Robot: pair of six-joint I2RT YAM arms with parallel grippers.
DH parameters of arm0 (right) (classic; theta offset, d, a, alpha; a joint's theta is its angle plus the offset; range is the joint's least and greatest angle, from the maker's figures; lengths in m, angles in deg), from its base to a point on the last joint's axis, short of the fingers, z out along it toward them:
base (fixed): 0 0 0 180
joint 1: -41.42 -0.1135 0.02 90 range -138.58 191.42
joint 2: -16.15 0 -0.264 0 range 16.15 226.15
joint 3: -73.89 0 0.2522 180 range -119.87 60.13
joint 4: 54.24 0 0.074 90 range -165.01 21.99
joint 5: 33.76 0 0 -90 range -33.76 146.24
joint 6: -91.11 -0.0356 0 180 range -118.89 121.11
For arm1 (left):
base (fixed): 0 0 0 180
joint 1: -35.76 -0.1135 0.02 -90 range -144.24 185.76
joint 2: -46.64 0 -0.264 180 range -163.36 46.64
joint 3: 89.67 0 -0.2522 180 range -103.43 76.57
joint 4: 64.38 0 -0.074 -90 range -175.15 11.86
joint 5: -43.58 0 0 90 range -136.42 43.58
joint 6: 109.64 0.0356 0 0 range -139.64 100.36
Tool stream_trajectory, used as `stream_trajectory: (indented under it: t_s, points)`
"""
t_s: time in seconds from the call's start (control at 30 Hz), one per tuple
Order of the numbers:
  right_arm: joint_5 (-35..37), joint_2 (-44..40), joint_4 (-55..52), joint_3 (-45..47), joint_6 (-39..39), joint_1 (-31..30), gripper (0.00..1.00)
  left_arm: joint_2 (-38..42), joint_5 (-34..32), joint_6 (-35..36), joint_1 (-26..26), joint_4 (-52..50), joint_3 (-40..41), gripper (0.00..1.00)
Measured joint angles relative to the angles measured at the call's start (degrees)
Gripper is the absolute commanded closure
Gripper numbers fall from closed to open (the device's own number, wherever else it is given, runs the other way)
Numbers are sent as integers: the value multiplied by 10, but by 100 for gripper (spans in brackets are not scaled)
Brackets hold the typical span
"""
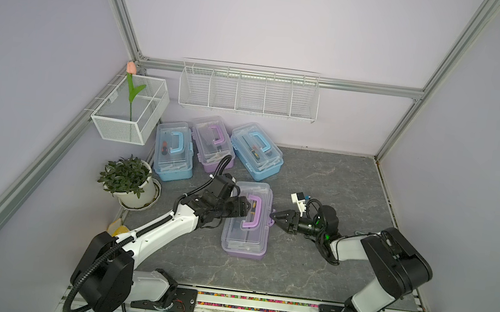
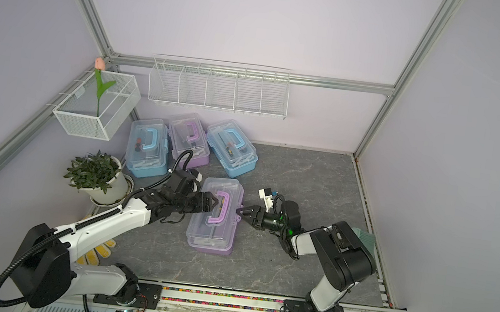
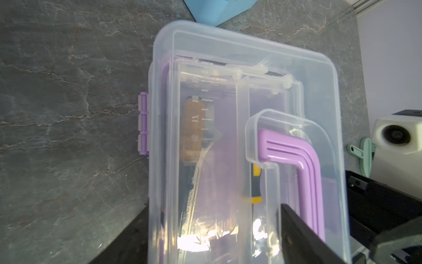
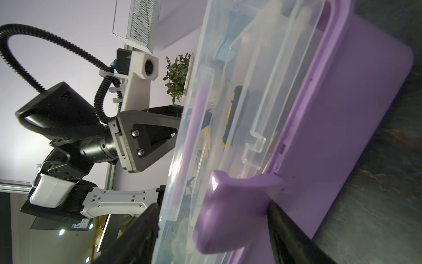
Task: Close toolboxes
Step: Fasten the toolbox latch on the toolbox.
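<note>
Two purple toolboxes [image 1: 243,244], two blue toolboxes [image 1: 173,153], two wire baskets [image 1: 248,97], one potted plant [image 1: 126,176], one tulip [image 1: 131,67].

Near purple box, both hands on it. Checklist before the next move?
1. Lid of the near purple box down on its base: ok.
2. Latch snapped shut: not ok, it sticks out from the side.
3. Right hand open, fingers either side of the latch: ok.
4. Left hand open over the lid beside the handle: ok; pressing down: cannot tell.
5. Back boxes, lids down: ok; latches: cannot tell.
</note>
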Motion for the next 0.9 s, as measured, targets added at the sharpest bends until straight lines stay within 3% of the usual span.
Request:
stream_trajectory:
  t_s: [0.13,0.4,0.6,0.9]
  points:
    - [1,2,-9,0,2,0,25,-13,-16,3,11,-3,-11,21]
    - [8,-37,-73,3,31,3,26,-29,-21,2,20,-1,-14,8]
    - [12,-53,-108,3,44,7,27,-34,-18,2,25,4,-14,5]
    - [16,-88,-157,2,75,7,43,-35,-19,2,28,7,-14,4]
